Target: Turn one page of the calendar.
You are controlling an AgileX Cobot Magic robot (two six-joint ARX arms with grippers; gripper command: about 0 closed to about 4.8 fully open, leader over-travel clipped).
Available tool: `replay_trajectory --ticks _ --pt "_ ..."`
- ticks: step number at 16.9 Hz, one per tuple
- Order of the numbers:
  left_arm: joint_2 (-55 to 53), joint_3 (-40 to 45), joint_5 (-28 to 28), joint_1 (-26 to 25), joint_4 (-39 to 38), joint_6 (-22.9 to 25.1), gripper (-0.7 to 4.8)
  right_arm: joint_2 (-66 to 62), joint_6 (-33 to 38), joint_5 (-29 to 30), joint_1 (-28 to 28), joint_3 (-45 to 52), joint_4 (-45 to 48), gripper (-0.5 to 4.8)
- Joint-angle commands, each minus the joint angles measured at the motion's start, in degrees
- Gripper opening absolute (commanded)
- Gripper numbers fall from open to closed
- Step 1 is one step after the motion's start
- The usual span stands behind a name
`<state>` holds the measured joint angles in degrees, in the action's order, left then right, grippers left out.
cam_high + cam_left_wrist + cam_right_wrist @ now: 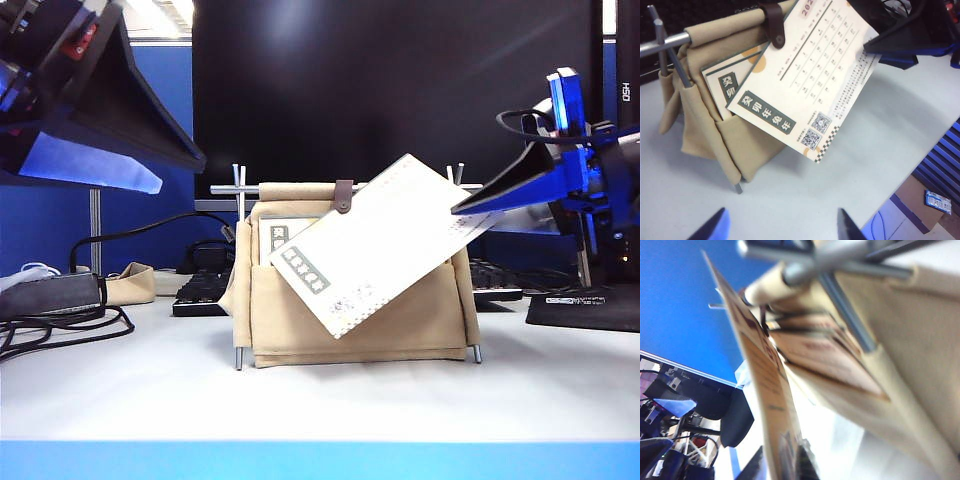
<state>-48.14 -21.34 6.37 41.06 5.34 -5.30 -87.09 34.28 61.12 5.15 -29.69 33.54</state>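
Calendar (pixel 350 310): is standing on the white table (pixel 320 400), a beige fabric pocket stand on thin silver rods; it is sitting beyond the left jaws and just off the right jaws.
Monitor (pixel 400 80): is filling the background behind the stand, well past both sets of jaws.
Page (pixel 385 245): is hanging tilted in front of the pocket, its upper right corner sitting between the right jaws and its lower corner with the QR codes pointing away from them toward the tabletop.
Sheet behind (pixel 730 82): is sitting in the pocket, partly covered by the lifted page, further from the right jaws than the page.
Right gripper (pixel 478 212): is pinching the page at that upper corner, jaws still closing on the card's edge; in the right wrist view the card is running edge-on out of the jaws.
Left gripper (pixel 780 225): is hovering high at the left, jaws spread wide and empty, well apart from the stand and page.
Handling: the page is looking like light, stiff card that is holding flat rather than drooping; its smooth face probably slips easily, so a grip at a corner or along the free edge, deep between the pads, seems safest.
Risk: a one-corner grip is letting the card pivot.
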Motion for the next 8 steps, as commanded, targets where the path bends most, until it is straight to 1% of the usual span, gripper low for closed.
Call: replay_trajectory --ticks 1,5,6,8 --pt "0.07 -0.07 -0.13 -0.02 0.50 0.39 2.83 0.35 -0.04 0.55 0.11 -0.15 -0.48 -0.05" --pt "0.04 -0.09 -0.20 -0.02 0.94 0.39 2.83 0.35 -0.02 1.88 0.42 -0.15 -1.88 -0.06" --pt "0.04 -0.09 -0.20 -0.02 1.03 0.42 2.83 0.66 -0.33 2.01 1.31 -0.09 -2.54 -0.06" --pt "0.00 -0.07 -0.20 -0.02 0.96 0.42 2.83 2.01 -3.17 1.14 3.45 -0.07 -4.02 -0.06"
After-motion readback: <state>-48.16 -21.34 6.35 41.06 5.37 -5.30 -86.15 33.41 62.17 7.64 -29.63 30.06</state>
